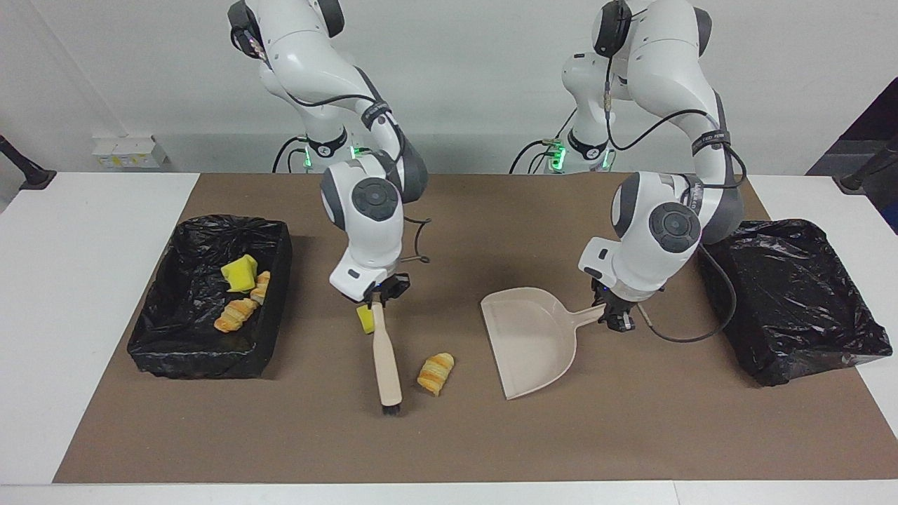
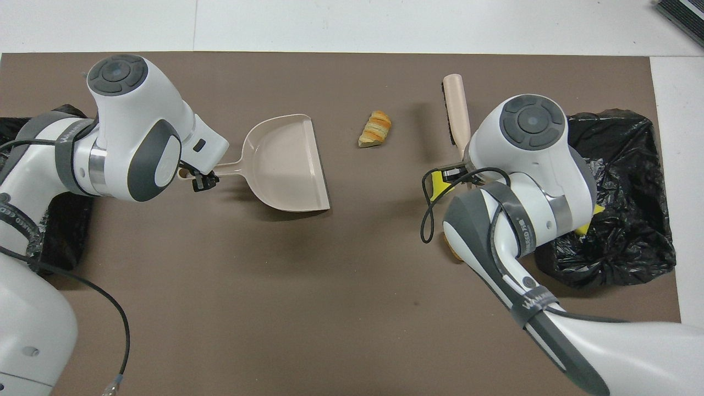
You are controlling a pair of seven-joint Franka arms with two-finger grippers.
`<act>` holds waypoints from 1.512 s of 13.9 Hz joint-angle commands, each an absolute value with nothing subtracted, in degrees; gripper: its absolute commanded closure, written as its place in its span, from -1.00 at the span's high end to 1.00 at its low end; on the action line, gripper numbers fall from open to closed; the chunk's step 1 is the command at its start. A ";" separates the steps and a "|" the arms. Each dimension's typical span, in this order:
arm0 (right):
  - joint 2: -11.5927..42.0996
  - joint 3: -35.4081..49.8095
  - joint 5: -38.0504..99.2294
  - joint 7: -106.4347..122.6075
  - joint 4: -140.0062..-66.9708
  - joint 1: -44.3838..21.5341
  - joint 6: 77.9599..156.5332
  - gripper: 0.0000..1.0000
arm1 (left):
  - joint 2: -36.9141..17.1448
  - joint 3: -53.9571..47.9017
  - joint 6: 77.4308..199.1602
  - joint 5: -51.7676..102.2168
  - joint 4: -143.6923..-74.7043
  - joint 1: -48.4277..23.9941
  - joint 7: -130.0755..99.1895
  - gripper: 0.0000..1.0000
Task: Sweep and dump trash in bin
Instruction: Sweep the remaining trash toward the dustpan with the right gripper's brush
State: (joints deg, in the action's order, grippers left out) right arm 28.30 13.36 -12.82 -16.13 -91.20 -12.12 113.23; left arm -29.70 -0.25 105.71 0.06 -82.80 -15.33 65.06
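My right gripper (image 1: pixel 379 292) is shut on the handle of the beige brush (image 1: pixel 385 358), which is held up with its black bristles clear of the mat beside the trash, a golden striped croissant piece (image 1: pixel 435 372) (image 2: pixel 375 128). A yellow sponge chunk (image 1: pixel 364 318) (image 2: pixel 436 185) lies by the brush's handle, just under the gripper. The brown nugget is almost wholly hidden by the right arm. My left gripper (image 1: pixel 617 320) (image 2: pixel 201 180) is shut on the handle of the beige dustpan (image 1: pixel 533 340) (image 2: pixel 281 165), its lip facing the croissant. The black-lined bin (image 1: pixel 184 351) (image 2: pixel 632 250) at the right arm's end holds scraps.
A second black-lined bin (image 1: pixel 796 301) stands at the left arm's end of the brown mat, beside the left arm. Inside the first bin lie a yellow sponge (image 1: pixel 240 273) and croissant pieces (image 1: pixel 235 314). A cable loops off each wrist.
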 commanded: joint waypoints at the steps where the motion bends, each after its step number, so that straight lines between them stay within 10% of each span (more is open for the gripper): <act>1: 29.71 13.71 -8.55 -17.65 -88.24 -16.34 111.62 -1.00 | -32.08 0.26 104.76 -1.49 -79.54 -16.26 61.01 -1.00; 14: 19.45 14.24 1.92 -27.15 -87.97 -23.38 104.34 -1.00 | -31.38 -0.44 118.39 2.89 -84.11 -15.21 72.94 -1.00; 21: -0.67 14.15 3.25 -22.70 -112.37 -8.98 101.77 -1.00 | -29.27 -0.70 116.90 7.38 -85.07 -13.88 78.05 -1.00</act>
State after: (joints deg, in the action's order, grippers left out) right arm 7.00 13.60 1.18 -26.37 -101.68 -12.76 98.95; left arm -31.42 -0.24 117.27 5.66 -83.55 -14.33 76.58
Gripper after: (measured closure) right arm 0.740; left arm 0.678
